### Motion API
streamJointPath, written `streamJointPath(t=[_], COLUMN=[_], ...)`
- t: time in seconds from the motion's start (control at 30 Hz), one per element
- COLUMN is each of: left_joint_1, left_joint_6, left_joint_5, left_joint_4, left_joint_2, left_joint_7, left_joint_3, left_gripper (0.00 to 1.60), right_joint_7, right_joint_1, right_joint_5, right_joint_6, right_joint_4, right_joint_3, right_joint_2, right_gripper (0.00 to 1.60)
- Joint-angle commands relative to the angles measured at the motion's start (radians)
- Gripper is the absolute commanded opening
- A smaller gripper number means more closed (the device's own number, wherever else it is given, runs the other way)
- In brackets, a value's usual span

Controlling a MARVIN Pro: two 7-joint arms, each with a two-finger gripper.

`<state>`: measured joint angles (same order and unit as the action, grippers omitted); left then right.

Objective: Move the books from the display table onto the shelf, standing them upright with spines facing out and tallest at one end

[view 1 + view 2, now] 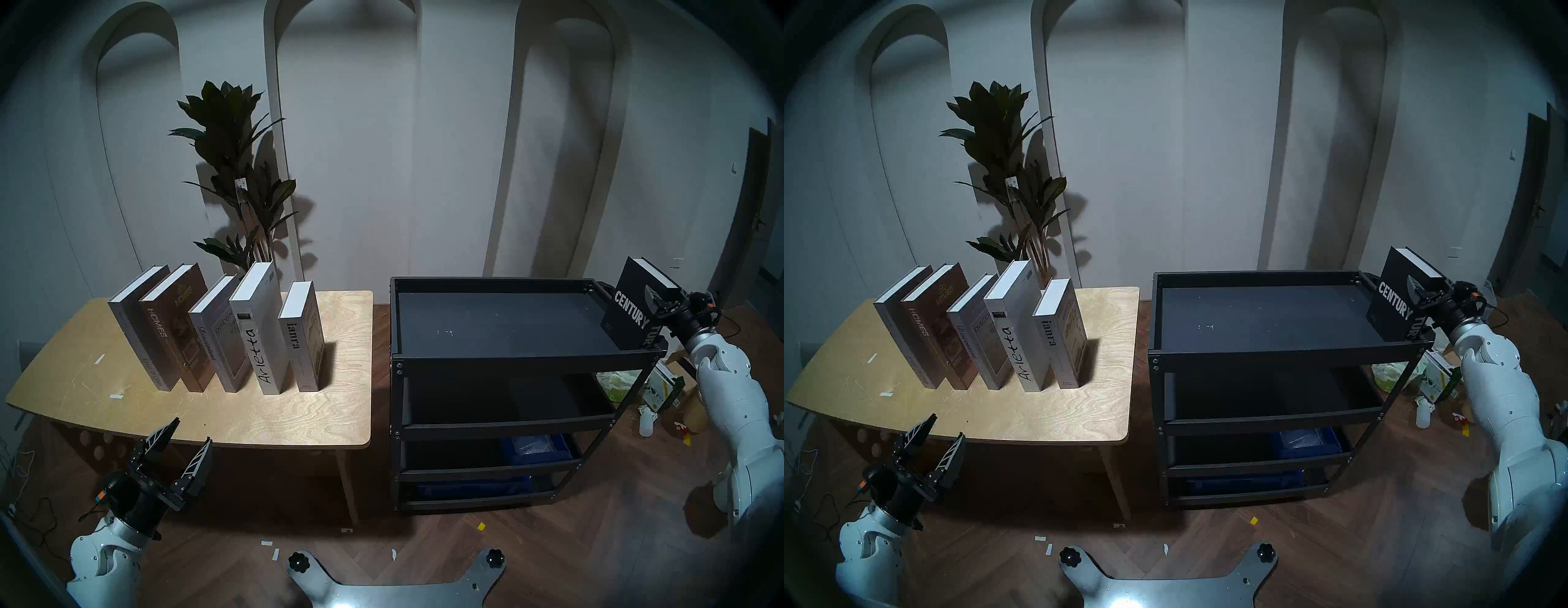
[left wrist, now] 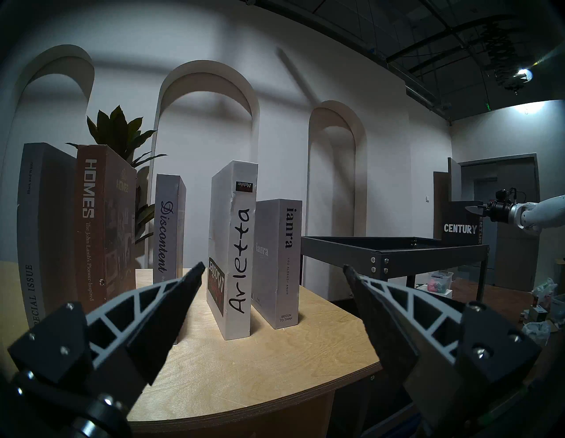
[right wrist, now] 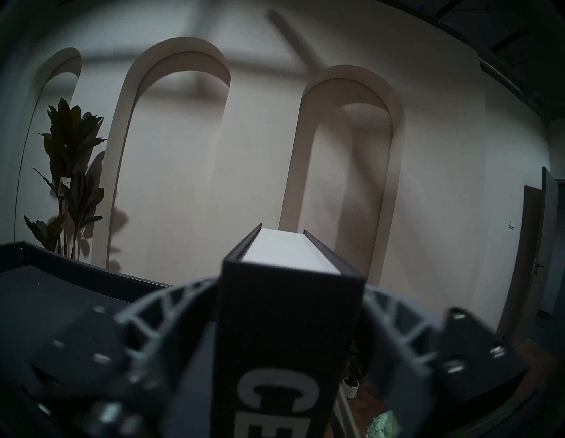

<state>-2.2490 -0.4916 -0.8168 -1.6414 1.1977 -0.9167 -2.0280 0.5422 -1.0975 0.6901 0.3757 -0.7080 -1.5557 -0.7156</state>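
Observation:
Several books stand upright in a row on the display table [image 1: 297, 416]: grey "Special Issue" [image 1: 135, 327], brown "HOMES" [image 1: 172, 327], grey "Discontent" [image 1: 216, 335], white "Arletta" [image 1: 261, 331] and grey "ianra" [image 1: 301, 339]. The black "CENTURY" book [image 1: 632, 310] stands at the right end of the shelf's [image 1: 509, 361] top level, spine toward me. My right gripper [image 1: 653, 303] is shut on its spine end; in the right wrist view its fingers [image 3: 171, 309] clamp both covers of the book [image 3: 287, 321]. My left gripper [image 1: 186, 443] hangs open before the table's front edge.
A tall potted plant [image 1: 242, 170] stands behind the table. Blue bins [image 1: 534, 450] sit on the shelf's lower levels. Boxes, bags and a bottle [image 1: 647, 420] clutter the floor to the shelf's right. Paper scraps lie on the floor near my base [image 1: 394, 590].

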Motion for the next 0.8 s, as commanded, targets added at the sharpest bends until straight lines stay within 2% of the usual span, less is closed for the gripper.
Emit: streamJointPath(t=[0.0,0.2,0.53,0.6,0.73,0.77], left_joint_1=[0.0,0.0,0.001,0.001,0.001,0.002], left_joint_6=[-0.001,-0.002,-0.002,-0.002,-0.002,-0.002], left_joint_5=[0.0,0.0,-0.001,-0.001,-0.001,-0.001], left_joint_4=[-0.015,-0.015,-0.013,-0.013,-0.012,-0.012], left_joint_2=[-0.001,-0.001,-0.001,-0.001,-0.001,-0.001], left_joint_7=[-0.001,-0.001,-0.002,-0.002,-0.002,-0.002], left_joint_3=[-0.001,-0.001,-0.001,-0.001,-0.001,-0.001], left_gripper=[1.6,1.6,1.6,1.6,1.6,1.6], right_joint_7=[-0.045,-0.056,-0.041,-0.034,-0.015,-0.002], right_joint_1=[0.032,0.038,-0.042,-0.039,-0.063,-0.049], right_joint_5=[-0.008,-0.012,0.035,0.038,0.074,0.076], right_joint_6=[0.039,0.06,0.111,0.119,0.148,0.16], right_joint_4=[0.014,0.013,-0.147,-0.15,-0.233,-0.222], right_joint_3=[-0.013,-0.015,-0.068,-0.071,-0.104,-0.102], right_joint_2=[-0.004,-0.003,0.001,0.0,-0.006,-0.011], right_gripper=[1.6,1.6,1.6,1.6,1.6,1.6])
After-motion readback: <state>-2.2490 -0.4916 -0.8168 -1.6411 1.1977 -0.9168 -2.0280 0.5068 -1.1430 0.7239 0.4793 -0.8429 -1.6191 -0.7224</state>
